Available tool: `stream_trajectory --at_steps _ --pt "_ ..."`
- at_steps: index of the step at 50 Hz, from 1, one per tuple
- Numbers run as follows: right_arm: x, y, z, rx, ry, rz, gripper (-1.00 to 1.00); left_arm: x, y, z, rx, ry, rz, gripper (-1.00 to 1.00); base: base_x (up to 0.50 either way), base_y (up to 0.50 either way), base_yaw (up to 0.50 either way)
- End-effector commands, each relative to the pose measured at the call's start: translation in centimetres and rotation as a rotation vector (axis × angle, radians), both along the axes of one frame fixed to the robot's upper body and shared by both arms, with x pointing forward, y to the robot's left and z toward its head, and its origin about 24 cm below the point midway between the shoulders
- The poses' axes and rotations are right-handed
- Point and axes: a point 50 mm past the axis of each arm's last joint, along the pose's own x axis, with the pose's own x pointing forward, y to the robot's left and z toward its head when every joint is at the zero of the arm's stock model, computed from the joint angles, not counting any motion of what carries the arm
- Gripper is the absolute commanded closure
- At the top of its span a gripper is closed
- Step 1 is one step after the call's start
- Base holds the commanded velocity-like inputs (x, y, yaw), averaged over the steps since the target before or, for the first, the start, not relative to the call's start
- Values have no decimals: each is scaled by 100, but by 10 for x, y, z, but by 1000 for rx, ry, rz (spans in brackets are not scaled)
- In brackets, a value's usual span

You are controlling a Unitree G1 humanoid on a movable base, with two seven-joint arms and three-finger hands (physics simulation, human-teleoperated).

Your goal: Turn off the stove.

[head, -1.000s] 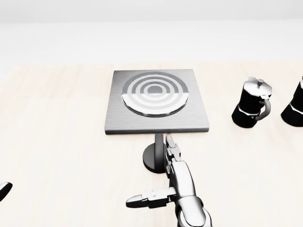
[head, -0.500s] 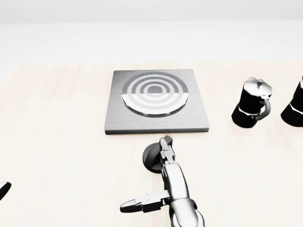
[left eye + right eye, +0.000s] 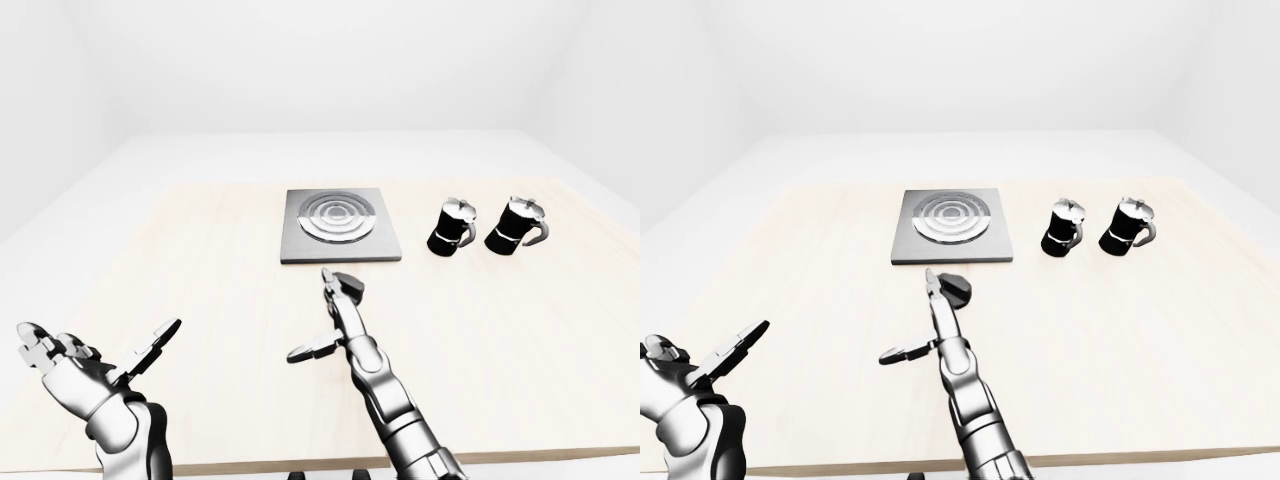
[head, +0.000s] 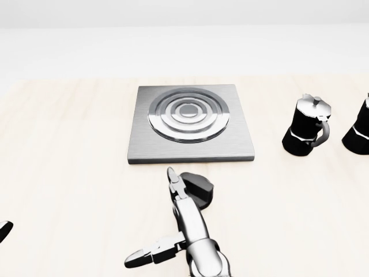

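The stove (image 4: pixel 190 124) is a grey square plate with a ringed burner, at the middle of the head view on a pale wooden table (image 4: pixel 69 173). Its black knob (image 4: pixel 197 189) lies just below the plate's near edge, its pointer turned to the right. My right hand (image 4: pixel 173 222) is open, its two long fingers (image 4: pixel 174 183) stretched out and touching the knob's left side, its thumb spread out to the left. My left hand (image 3: pixel 100 345) is open and empty, low at the left of the left-eye view, far from the stove.
Two black moka pots (image 4: pixel 307 134) (image 4: pixel 357 135) stand on the table to the right of the stove. The table's near edge (image 3: pixel 300 466) runs along the bottom of the left-eye view. White floor and walls surround the table.
My right hand has swung left across the knob. The knob's pointer, which pointed up at the stove, now points right. The burner's bright lower half has turned even grey.
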Motion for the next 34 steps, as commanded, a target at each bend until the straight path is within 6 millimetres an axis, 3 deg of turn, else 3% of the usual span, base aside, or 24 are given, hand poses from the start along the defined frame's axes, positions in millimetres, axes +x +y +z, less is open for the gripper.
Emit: stream_trajectory --at_steps 1,9,10,14,16,18,19,20,23,26,30,34 --pt "23 26 19 20 -28 127 -100 0 0 1 1 -5 -2 -100 0 0 0" --pt "71 3 46 9 -66 1 -100 2 0 -1 -4 0 -3 -100 0 0 0" --pt "86 -8 51 1 -45 -48 -100 1 0 0 -2 -2 -4 -100 0 0 0" --pt "114 -36 61 -19 29 -169 -100 -1 0 4 0 -18 -2 -100 0 0 0" --pt "129 -51 80 -18 16 -227 -100 0 0 2 -3 -14 -3 -100 0 0 0" --pt "136 -47 99 22 -28 -182 -100 1 0 2 -4 -12 -4 -100 0 0 0" --pt "139 -38 125 31 -133 -143 -100 1 0 2 -5 -12 -4 -100 0 0 0" --pt "139 -38 128 35 -148 -141 -100 1 0 2 -5 -12 -4 -100 0 0 0" --pt "126 -17 177 90 -393 -44 -100 1 0 3 -1 -15 -6 -100 0 0 0" --pt "91 -1 220 118 -667 33 -100 0 0 2 -4 -13 -8 -100 0 0 0" --pt "46 8 246 127 -887 97 -100 -1 0 3 -1 -15 -9 -100 0 0 0" --pt "22 14 245 97 -954 148 -100 0 0 1 -1 -7 -12 -100 0 0 0"
